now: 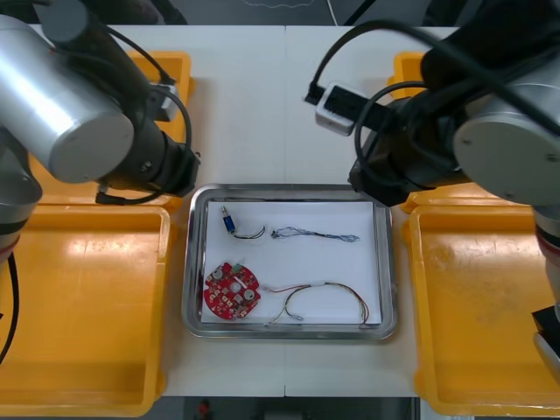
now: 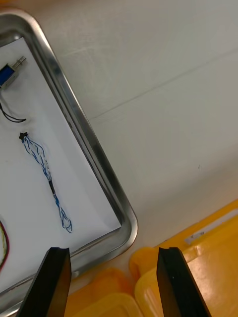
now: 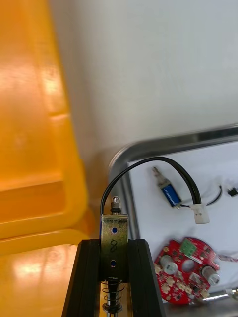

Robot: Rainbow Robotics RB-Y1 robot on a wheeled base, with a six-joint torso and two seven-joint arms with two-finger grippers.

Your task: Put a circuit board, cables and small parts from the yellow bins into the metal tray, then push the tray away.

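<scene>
My left gripper is shut on a small metal part whose black cable loops to a white plug. It hovers by the far left corner of the metal tray. The tray, white inside, holds a round red circuit board, a small blue metal part, a twisted blue and white cable and a red and yellow cable. My right gripper stands open with nothing between its fingers, over the tray's rim at its right corner, next to the blue and white cable.
Yellow bins flank the tray: the front left bin and the front right bin look bare inside. The back bins are largely hidden under the arms. Bare table lies beyond the tray.
</scene>
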